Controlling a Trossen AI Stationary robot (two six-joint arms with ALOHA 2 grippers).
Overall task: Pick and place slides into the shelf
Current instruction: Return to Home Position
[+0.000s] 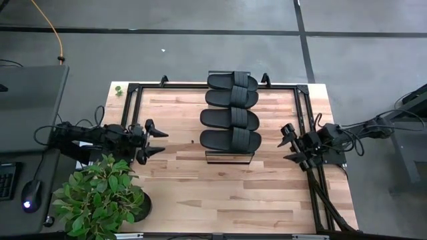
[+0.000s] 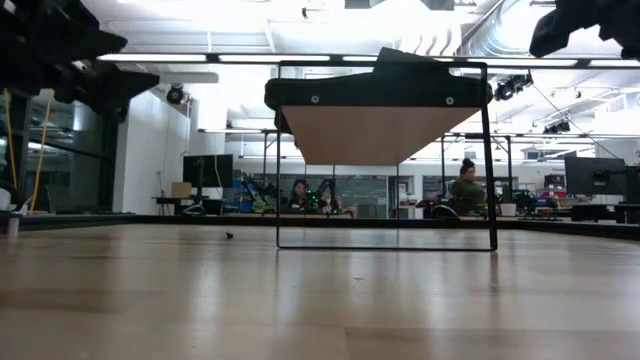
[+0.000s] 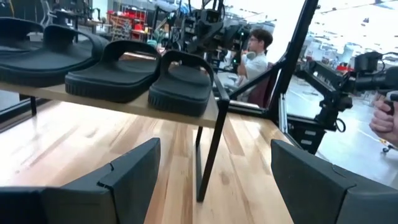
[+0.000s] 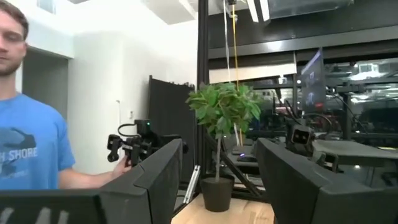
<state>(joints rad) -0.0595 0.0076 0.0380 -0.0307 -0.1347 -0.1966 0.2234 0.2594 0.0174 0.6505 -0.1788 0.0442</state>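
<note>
Several black slides (image 1: 231, 110) lie side by side, soles down, on the shelf (image 1: 230, 157), a narrow light wood plank on a thin dark frame at the table's middle. In the left wrist view the slides (image 3: 124, 68) rest on the plank above the frame's leg (image 3: 208, 155). The low view shows the shelf (image 2: 385, 130) from below with a slide's edge on top. My left gripper (image 1: 157, 141) is open at the table's left side, pointing toward the shelf, well short of it. My right gripper (image 1: 289, 143) is open at the table's right side, also apart from the shelf.
A potted plant (image 1: 100, 197) stands at the table's near left corner. A dark metal frame (image 1: 303, 107) runs along the table's far and right edges. Bare wood (image 1: 227, 193) spreads in front of the shelf. A person (image 4: 25, 112) stands at the table's near side, holding a hand-held device.
</note>
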